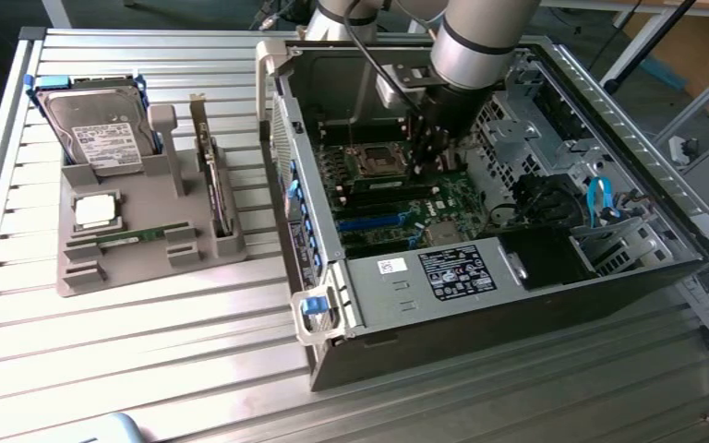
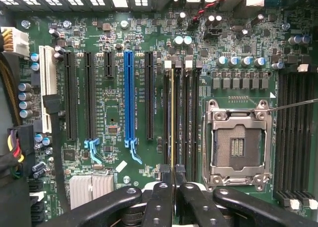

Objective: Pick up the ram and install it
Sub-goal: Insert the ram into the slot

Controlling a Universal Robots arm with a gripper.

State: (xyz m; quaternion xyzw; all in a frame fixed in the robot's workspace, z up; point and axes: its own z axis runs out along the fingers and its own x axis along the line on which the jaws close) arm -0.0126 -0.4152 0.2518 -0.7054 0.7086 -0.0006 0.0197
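Robot arm holds the ram at a memory slot inside an open computer case

On the exterior view's left, a gray tray (image 1: 84, 277) carries a hard drive (image 1: 99, 129) at its far end, a square processor (image 1: 96, 210) in a pocket, a thin green stick (image 1: 130, 237) lying flat in the near slot, and an expansion card (image 1: 213, 180) standing on edge. To its right, the case (image 1: 478, 305) lies on its side, its motherboard (image 2: 114, 113) exposed. The arm (image 1: 484, 41) reaches down into it. The gripper (image 2: 173, 173) has its fingers (image 2: 161, 197) drawn close together, clamped on the ram (image 2: 172, 117). The ram is seen edge-on above the black slots between the blue slot (image 2: 129, 98) and the processor socket (image 2: 238, 145).
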